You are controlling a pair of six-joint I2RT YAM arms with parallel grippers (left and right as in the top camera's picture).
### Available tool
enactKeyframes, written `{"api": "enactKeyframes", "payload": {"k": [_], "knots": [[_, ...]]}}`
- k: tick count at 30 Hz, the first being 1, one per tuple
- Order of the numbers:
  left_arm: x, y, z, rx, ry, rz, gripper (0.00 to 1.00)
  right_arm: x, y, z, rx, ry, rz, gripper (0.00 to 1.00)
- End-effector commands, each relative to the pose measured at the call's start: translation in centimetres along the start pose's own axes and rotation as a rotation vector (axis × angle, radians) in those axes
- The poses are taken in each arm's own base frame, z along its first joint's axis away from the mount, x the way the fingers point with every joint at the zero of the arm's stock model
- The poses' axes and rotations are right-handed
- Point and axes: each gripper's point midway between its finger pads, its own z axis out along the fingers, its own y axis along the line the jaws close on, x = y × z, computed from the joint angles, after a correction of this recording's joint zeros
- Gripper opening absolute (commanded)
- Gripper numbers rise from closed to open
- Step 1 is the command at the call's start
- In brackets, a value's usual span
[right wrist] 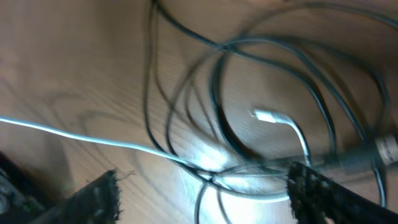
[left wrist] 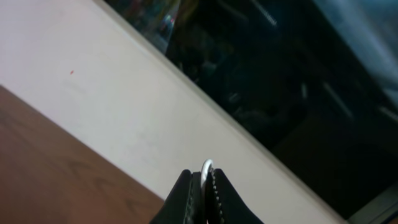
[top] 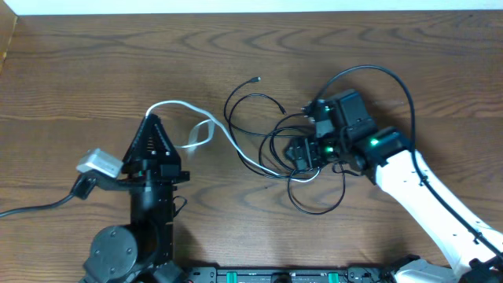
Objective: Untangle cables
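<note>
The cables lie tangled at mid-table: thin black cables (top: 271,130) loop over each other, and a white cable (top: 228,137) runs through them from the left. My left gripper (top: 152,119) is shut on the white cable's far-left bend, and the white cable (left wrist: 206,167) pokes up between its closed fingers (left wrist: 193,193). My right gripper (top: 308,130) is open at the tangle's right side. In the right wrist view the right gripper (right wrist: 205,190) straddles crossed black cables (right wrist: 217,93) and the white cable (right wrist: 93,140). A white plug (right wrist: 267,116) lies inside a loop.
A small black plug (top: 255,79) lies at the tangle's far end. A white box (top: 100,163) sits on the left arm, with a thick black arm cable (top: 39,208) trailing left. The right arm's thick cable (top: 397,82) arcs above it. The table's far edge (top: 251,12) meets a white wall.
</note>
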Motion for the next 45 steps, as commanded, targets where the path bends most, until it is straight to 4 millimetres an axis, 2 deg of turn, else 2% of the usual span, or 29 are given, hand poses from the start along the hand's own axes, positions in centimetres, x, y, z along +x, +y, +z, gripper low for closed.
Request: {"api": "enactKeyframes", "payload": {"k": [1, 6, 10, 16, 20, 24, 27, 28, 29, 30, 31, 32, 35, 38, 41, 43, 45], "knots": [[-1.5, -0.6, -0.3, 0.025, -0.040, -0.018, 0.08, -0.1, 1.5, 1.4, -0.028, 0.004, -0.158, 0.89], [-2.6, -1.3, -0.5, 0.056, -0.079, -0.069, 0.08, 1.6, 4.7, 3.9, -0.168, 0.079, -0.257, 0.99], [-2.9, -0.8, -0.5, 0.025, -0.098, -0.059, 0.08, 3.6, 6.6, 5.2, -0.257, 0.152, -0.326, 0.99], [-3.6, 0.2, -0.6, -0.038, -0.137, 0.005, 0.09, 4.9, 6.8, 5.2, -0.263, 0.199, -0.351, 0.99], [-4.1, -0.1, -0.6, -0.025, -0.154, -0.020, 0.09, 4.5, 7.0, 5.5, -0.263, 0.171, -0.425, 0.99], [-4.6, -0.4, -0.7, -0.010, -0.173, -0.048, 0.09, 3.8, 6.3, 7.2, -0.164, 0.135, -0.473, 0.98], [-4.6, -0.6, -0.7, -0.004, -0.170, -0.049, 0.09, 3.7, 6.2, 8.5, -0.131, 0.128, -0.496, 0.86], [-4.6, -0.6, -0.7, -0.004, -0.170, -0.049, 0.09, 3.7, 6.2, 8.9, -0.127, 0.126, -0.500, 0.75], [-4.6, -0.6, -0.7, -0.004, -0.170, -0.048, 0.09, 3.6, 6.1, 9.2, -0.129, 0.124, -0.498, 0.54], [-4.6, -0.5, -0.7, -0.005, -0.170, -0.047, 0.09, 3.4, 6.2, 9.3, -0.129, 0.117, -0.481, 0.27], [-4.6, -0.5, -0.7, -0.006, -0.169, -0.045, 0.09, 3.0, 6.2, 9.3, -0.128, 0.106, -0.457, 0.13], [-4.4, -0.4, -0.7, -0.009, -0.164, -0.038, 0.09, 2.4, 6.4, 9.0, -0.130, 0.086, -0.435, 0.01], [-3.6, 0.1, -0.6, -0.030, -0.134, 0.003, 0.09, -0.5, 7.9, 6.9, -0.165, 0.008, -0.385, 0.01], [-2.2, 1.0, -0.5, -0.064, -0.086, 0.071, 0.09, -4.7, 10.7, 2.6, -0.244, -0.124, -0.412, 0.01], [-0.8, 2.1, -0.4, -0.101, -0.033, 0.143, 0.09, -8.8, 12.9, -2.6, -0.278, -0.279, -0.448, 0.01], [0.1, 2.7, -0.4, -0.124, -0.002, 0.178, 0.09, -10.6, 13.9, -5.7, -0.297, -0.363, -0.469, 0.01], [1.0, 3.4, -0.4, -0.149, 0.033, 0.221, 0.09, -11.1, 15.3, -8.2, -0.347, -0.417, -0.499, 0.01]]}}
